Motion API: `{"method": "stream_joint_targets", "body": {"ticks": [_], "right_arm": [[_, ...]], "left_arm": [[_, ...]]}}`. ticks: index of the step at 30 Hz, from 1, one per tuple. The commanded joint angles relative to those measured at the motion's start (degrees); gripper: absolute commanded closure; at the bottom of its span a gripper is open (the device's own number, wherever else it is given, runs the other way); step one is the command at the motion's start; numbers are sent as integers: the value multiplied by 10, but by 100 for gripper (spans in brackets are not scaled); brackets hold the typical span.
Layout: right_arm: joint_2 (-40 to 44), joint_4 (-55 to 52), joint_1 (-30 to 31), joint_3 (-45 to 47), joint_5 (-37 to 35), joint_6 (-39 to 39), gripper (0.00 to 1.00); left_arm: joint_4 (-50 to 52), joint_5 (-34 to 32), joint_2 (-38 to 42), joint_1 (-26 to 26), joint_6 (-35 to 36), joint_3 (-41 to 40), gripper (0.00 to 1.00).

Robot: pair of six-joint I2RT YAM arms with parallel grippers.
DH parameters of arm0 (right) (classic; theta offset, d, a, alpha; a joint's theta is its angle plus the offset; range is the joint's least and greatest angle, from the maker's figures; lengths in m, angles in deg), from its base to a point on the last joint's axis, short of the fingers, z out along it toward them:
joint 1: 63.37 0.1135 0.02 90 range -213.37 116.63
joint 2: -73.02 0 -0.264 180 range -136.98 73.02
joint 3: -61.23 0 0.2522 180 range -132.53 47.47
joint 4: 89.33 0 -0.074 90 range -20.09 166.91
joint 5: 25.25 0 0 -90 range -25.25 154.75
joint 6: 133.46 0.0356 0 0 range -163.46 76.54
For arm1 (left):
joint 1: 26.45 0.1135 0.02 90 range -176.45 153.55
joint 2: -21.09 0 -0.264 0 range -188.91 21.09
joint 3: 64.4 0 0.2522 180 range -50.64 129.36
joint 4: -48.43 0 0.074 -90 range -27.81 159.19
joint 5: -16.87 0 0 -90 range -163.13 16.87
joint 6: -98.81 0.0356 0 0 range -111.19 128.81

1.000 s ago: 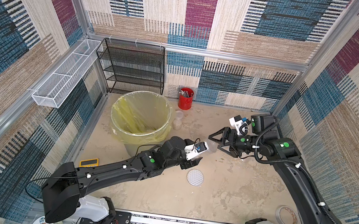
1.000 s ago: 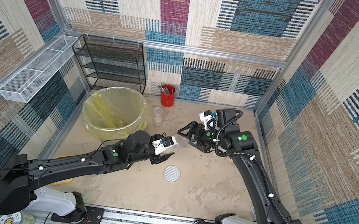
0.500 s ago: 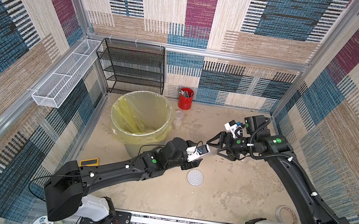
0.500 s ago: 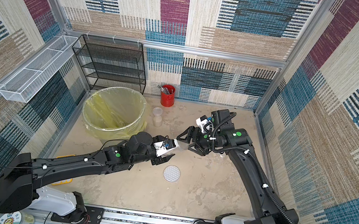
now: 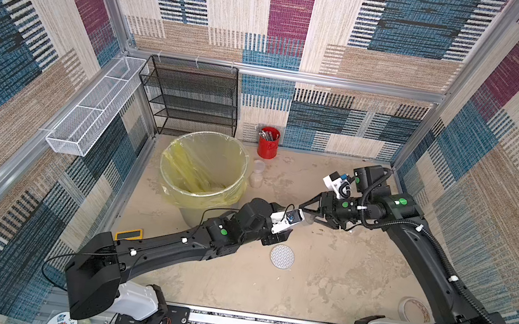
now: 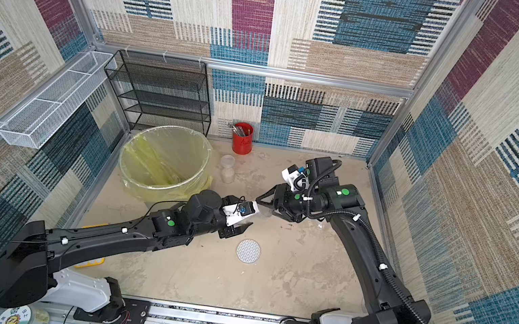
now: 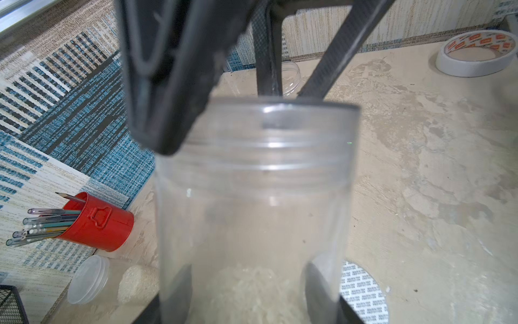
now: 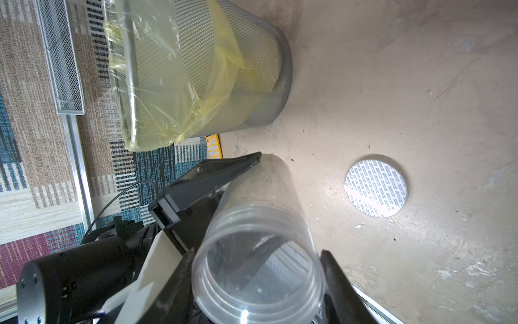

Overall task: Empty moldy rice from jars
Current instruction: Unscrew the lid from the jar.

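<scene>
Left jaws [image 7: 248, 297]: clamped on the lower body of a clear jar [image 7: 252, 196], holding it off the counter [image 5: 336, 290] with its top end toward the right arm.
Right jaws [image 8: 256, 261]: straddling the jar's top end, one on each side and close against it; whether they press on it I cannot tell.
Top end: open, its threaded rim bare, with no lid on it.
Rice [image 7: 249, 283]: a small pale heap at the jar's bottom, by the left jaws.
Step in hand: likely gripping the open top so the jar can be poured.
Doing it well: seat the right jaws squarely across the rim. Keep the left grip firm so the body does not spin, and keep the top end no lower than the bottom so no grains spill.
Bin [image 8: 252, 92]: yellow-lined, beside the left arm; pour only once the jar is over its opening.
Second jar [image 5: 256, 173]: upright just beside the bin, rice inside, not yet emptied.
</scene>
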Motion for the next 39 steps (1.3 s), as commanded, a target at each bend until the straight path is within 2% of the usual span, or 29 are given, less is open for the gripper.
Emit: {"method": "stream_joint_targets", "body": {"ticks": [1, 4, 8, 11, 15, 19, 22, 25, 30, 39], "right_arm": [[-1, -8, 0, -10, -12, -83, 54], [3, 1, 0, -11, -17, -135, 56], [27, 56, 0, 2, -66, -174, 63], [36, 75, 1, 13, -44, -217, 63], [30, 76, 1, 13, -96, -284, 69], [13, 102, 2, 15, -98, -319, 66], [11, 115, 6, 17, -110, -375, 65], [47, 160, 9, 45, -131, -456, 65], [140, 228, 9, 100, -110, -589, 66], [135, 203, 9, 98, -99, -603, 64]], "left_arm": [[5, 62, 11, 1, -38, 22, 76], [-8, 101, 27, 2, -62, 8, 76], [-21, 108, 33, 3, -73, -7, 76], [-2, 115, 32, 5, -71, -2, 77], [-12, 124, 41, 8, -77, -12, 77], [-21, 126, 41, 11, -82, -14, 77], [-13, 127, 41, 12, -79, -10, 77], [-12, 126, 43, 13, -78, -10, 76], [-16, 126, 45, 14, -79, -13, 77], [-20, 124, 48, 15, -82, -12, 77]]}}
